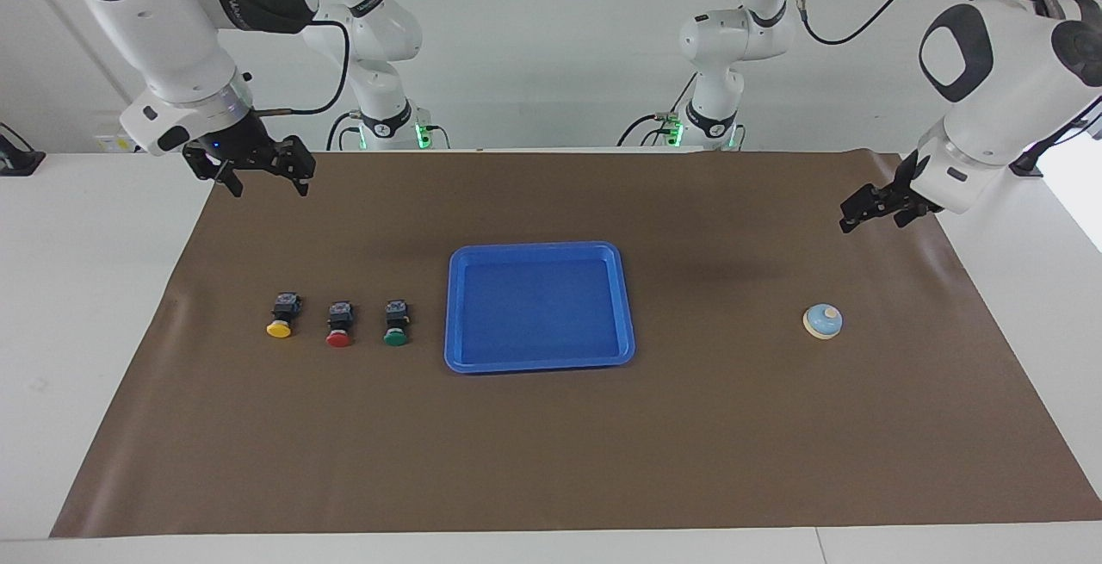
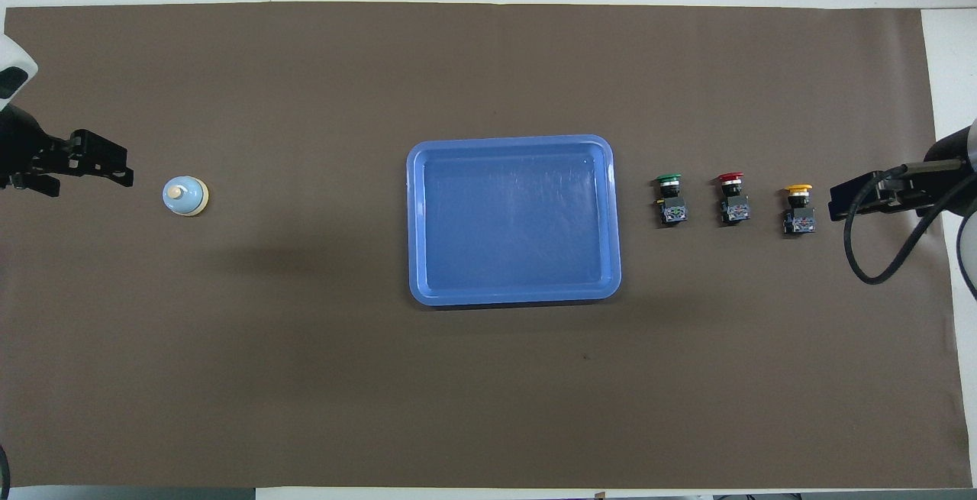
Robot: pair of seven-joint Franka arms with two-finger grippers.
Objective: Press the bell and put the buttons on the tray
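The light-blue bell (image 1: 823, 321) (image 2: 185, 196) sits alone on the brown mat toward the left arm's end of the table. My left gripper (image 1: 871, 213) (image 2: 124, 166) hangs open in the air over the mat's edge, clear of the bell and holding nothing. The blue tray (image 1: 534, 247) (image 2: 511, 140) lies at mid-table with nothing in it. A green button (image 1: 396, 324) (image 2: 670, 200), a red button (image 1: 339, 325) (image 2: 732, 198) and a yellow button (image 1: 280, 316) (image 2: 798, 210) stand in a row beside it, toward the right arm's end. My right gripper (image 1: 269, 189) (image 2: 836, 204) waits open, raised over the mat beside the yellow button.
The brown mat (image 1: 551, 443) covers most of the white table (image 1: 86, 306). A black cable (image 2: 870, 256) loops from the right arm's wrist over the mat's edge.
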